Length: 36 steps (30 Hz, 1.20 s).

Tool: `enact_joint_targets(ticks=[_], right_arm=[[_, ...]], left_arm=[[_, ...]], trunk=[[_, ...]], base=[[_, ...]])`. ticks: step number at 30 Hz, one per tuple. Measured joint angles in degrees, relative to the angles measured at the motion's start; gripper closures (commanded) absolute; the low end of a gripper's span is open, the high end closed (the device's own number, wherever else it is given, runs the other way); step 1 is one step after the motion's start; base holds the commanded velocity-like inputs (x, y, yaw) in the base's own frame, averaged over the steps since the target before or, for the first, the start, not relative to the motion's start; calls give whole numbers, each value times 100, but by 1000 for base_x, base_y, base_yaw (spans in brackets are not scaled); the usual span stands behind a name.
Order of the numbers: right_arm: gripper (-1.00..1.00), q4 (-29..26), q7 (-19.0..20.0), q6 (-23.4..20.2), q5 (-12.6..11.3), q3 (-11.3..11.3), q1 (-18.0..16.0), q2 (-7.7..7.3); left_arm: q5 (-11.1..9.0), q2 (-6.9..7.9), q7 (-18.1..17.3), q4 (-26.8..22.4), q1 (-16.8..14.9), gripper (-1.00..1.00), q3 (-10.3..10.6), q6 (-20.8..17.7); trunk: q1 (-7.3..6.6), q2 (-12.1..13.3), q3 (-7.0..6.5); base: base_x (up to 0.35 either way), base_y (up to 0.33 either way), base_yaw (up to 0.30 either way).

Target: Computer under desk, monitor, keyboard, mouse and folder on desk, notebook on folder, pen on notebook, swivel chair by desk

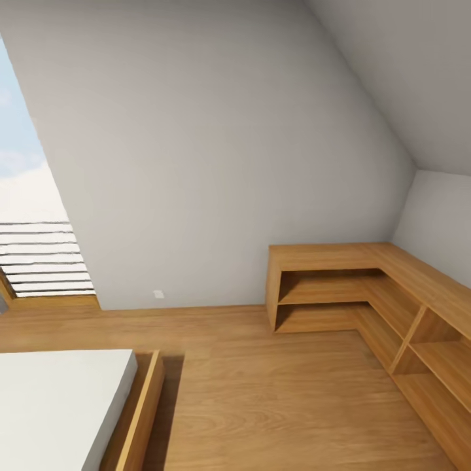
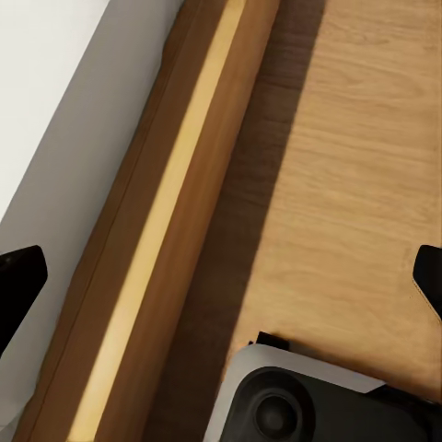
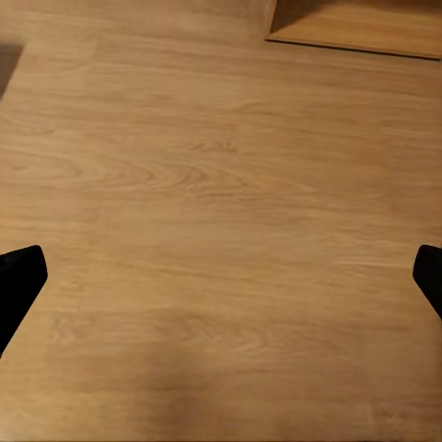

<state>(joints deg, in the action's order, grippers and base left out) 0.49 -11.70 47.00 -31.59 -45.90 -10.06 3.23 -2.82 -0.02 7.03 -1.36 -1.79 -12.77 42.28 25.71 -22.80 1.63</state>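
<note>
Head view: attic bedroom, sloped grey wall (image 1: pixel 216 150), wood floor (image 1: pixel 275 392). L-shaped wooden shelf (image 1: pixel 366 288) sits in the far right corner, compartments bare. Bed (image 1: pixel 59 405) with white mattress and wood frame at near left; window (image 1: pixel 33 216) with slats at far left. None of the task items are in frame (robot is in transit).

Left wrist view: left tool (image 2: pixel 221 276) spread wide, nothing between the tips, hanging over the bed frame's edge (image 2: pixel 157 249) and the floor beside it; robot base (image 2: pixel 304 401) below.

Right wrist view: right tool (image 3: pixel 221 276) also wide, holding nothing, above bare floor with the shelf's corner (image 3: pixel 359 28) near.
</note>
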Motion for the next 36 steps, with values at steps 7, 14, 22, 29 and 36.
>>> enact_joint_targets(ticks=[7,14,22,29,36], right_arm=[[-100,1,0,0,-2,-1,0,0],[-100,2,0,0,1,-1,0,0],[-100,6,0,0,4,-2,0,-7],[-100,7,0,1,5,-2,0,-9],[-100,7,5,2,5,-2,-1,-9]], left_arm=[[0,-1,-4,0,0,-100,0,0],[0,-5,-6,1,0,-100,1,1],[0,-6,-7,2,-1,-100,2,1],[1,-4,-2,2,-1,-100,2,8],[1,-6,-4,2,-3,-100,3,10]], trunk=[[0,0,0],[0,0,0],[0,0,-11],[0,-1,-45],[0,-4,-82]], base=[[326,0,0],[326,0,0],[326,0,-60],[328,0,-167],[330,0,-190]])
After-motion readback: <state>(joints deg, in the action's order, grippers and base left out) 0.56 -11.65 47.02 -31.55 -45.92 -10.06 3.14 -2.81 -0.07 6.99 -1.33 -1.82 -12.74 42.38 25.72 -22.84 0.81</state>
